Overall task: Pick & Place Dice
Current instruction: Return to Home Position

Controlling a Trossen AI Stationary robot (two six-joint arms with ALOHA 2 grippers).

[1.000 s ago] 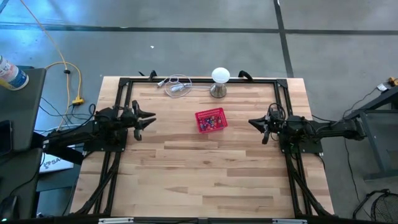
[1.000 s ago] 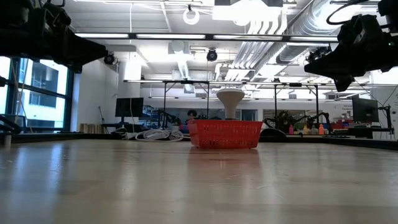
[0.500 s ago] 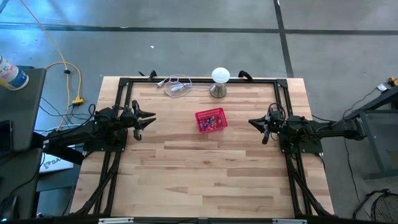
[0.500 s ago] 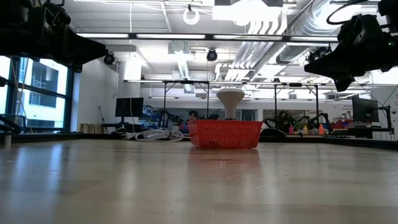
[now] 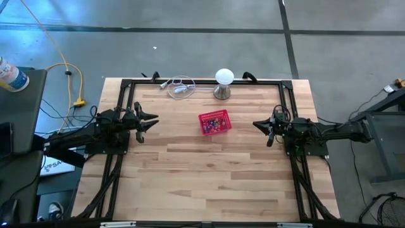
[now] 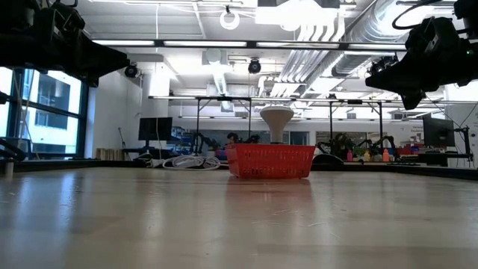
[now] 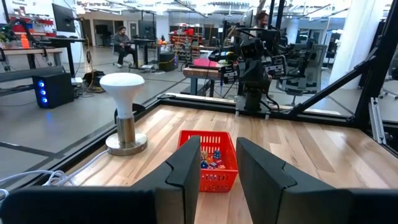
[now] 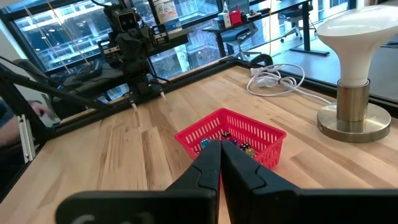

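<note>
High view: no change over the last 1 s. The left gripper and right gripper hover near opposite table edges, well apart from the red basket. Both are likely parked.
Low view: open boards around the basket.
Left wrist view: fingers apart, empty; dice lie in the basket.
Right wrist view: fingers pressed together, empty.

One basket, one lamp, two arms, dice beyond counting.
</note>
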